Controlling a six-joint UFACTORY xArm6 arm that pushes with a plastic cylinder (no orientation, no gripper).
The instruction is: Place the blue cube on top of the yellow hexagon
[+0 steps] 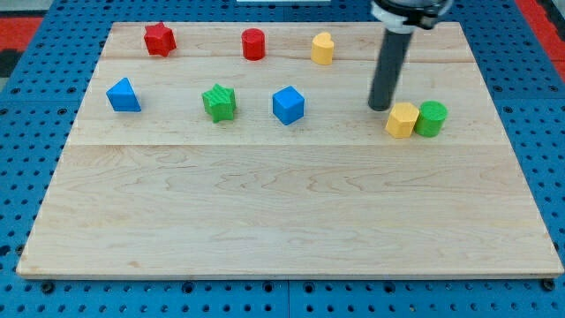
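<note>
Blue cube (288, 104), one corner forward, well left of yellow hexagon (402, 119).

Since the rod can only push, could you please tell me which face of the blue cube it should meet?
Its left face, I judge: the yellow hexagon lies to the view's right of the blue cube. My tip stands just left of the hexagon, so it must circle round first.

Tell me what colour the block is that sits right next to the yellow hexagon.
Green: a green cylinder touching the yellow hexagon on its right, in the camera view.
</note>
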